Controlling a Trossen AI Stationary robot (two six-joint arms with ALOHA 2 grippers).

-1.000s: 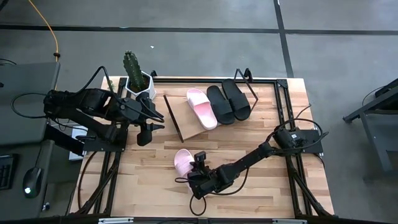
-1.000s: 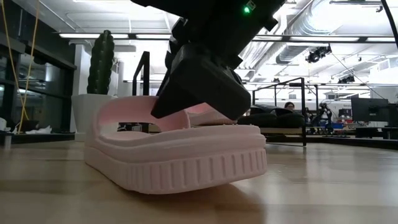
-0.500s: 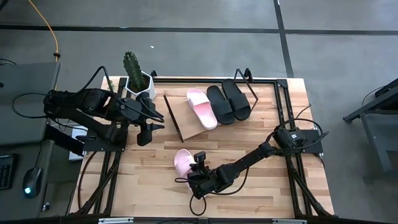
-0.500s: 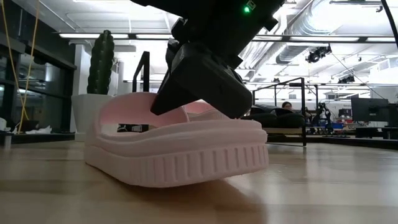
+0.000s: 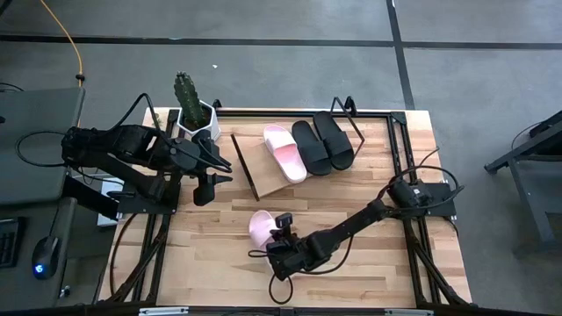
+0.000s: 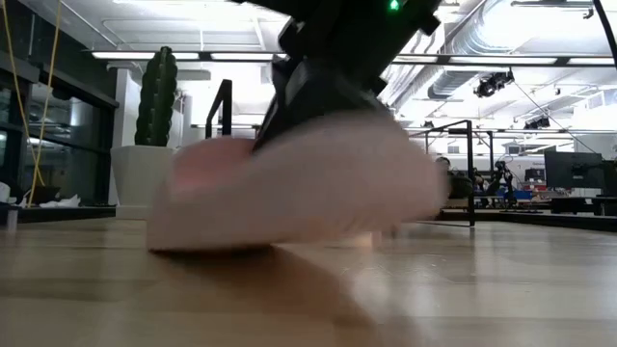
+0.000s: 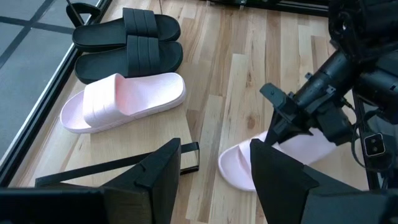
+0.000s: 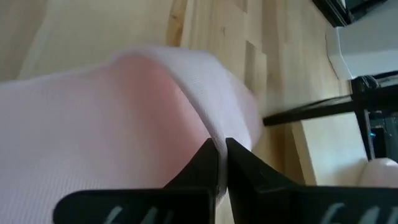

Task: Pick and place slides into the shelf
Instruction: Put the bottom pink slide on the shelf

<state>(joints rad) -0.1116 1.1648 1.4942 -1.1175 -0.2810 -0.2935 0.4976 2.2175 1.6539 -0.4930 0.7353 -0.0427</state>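
Note:
A light pink slide (image 5: 260, 226) lies near the middle of the table's front half and also shows in the left wrist view (image 7: 245, 167). My right gripper (image 5: 275, 237) is shut on it. On the shelf (image 5: 263, 180) at the back rest another pink slide (image 5: 285, 153) and two black slides (image 5: 321, 143), all soles down. My left gripper (image 7: 214, 180) hovers open at the table's left, above and left of the shelf, touching nothing. My right gripper pinches a thin edge of the pink slide's strap (image 8: 208, 127) between its two fingers. The fingers slant down from the table's near right side. The slide is tipped: one end (image 6: 183, 241) stays on the table and the other end (image 6: 405, 193) is raised.
A potted cactus (image 5: 187, 104) stands at the back left corner beside the shelf. A black wire frame (image 5: 351, 123) rises at the shelf's right end. Bare wood (image 5: 202, 254) lies to the left of the held slide.
My right gripper has shut on the pink slide's strap. The slide, which lay flat on its sole, has tipped up at one end while the other end stays on the table.

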